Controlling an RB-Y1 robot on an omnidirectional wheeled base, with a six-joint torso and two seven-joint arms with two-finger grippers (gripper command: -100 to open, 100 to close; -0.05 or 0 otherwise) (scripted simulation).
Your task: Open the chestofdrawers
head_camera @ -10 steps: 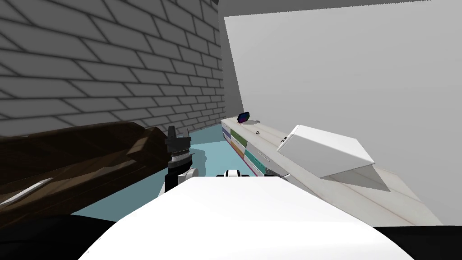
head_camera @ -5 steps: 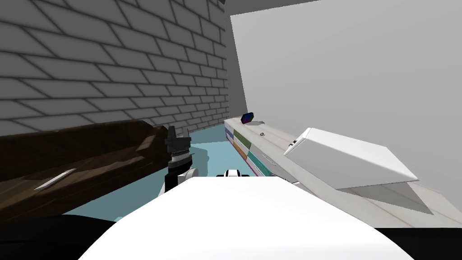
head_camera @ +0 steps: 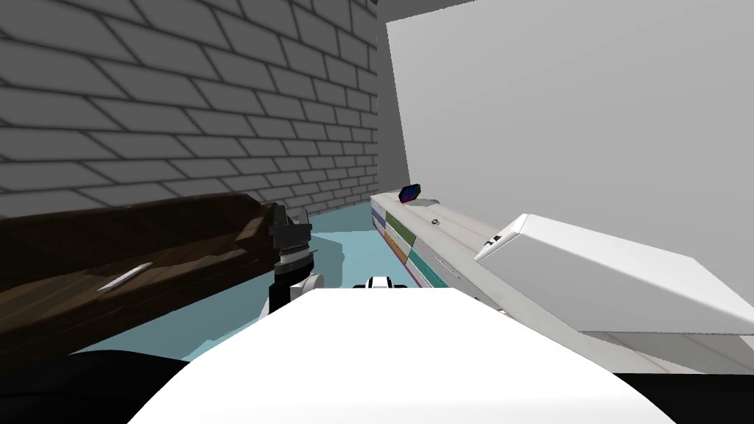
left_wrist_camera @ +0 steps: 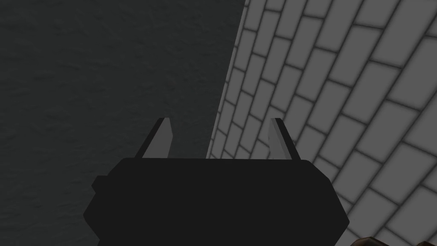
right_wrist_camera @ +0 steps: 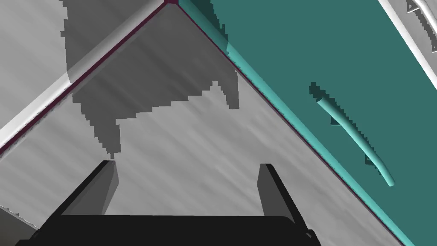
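Right gripper (right_wrist_camera: 190, 188) close before grey drawer front (right_wrist_camera: 192, 128), jaws spread wide, nothing between, its shadow on grey panel. Just beside it, teal drawer front (right_wrist_camera: 324, 51) with curved teal handle (right_wrist_camera: 354, 134), not touched. Left gripper (head_camera: 289, 221) raised upright on left side, fingers (left_wrist_camera: 162, 139) apart, empty. Chest of drawers (head_camera: 423, 266) low and long along right wall, coloured fronts all closed. On its top: white box (head_camera: 604, 272) near, small ring (head_camera: 435, 221) farther, dark object (head_camera: 409, 193) at far end. Dark brown furniture (head_camera: 132, 258) at left.
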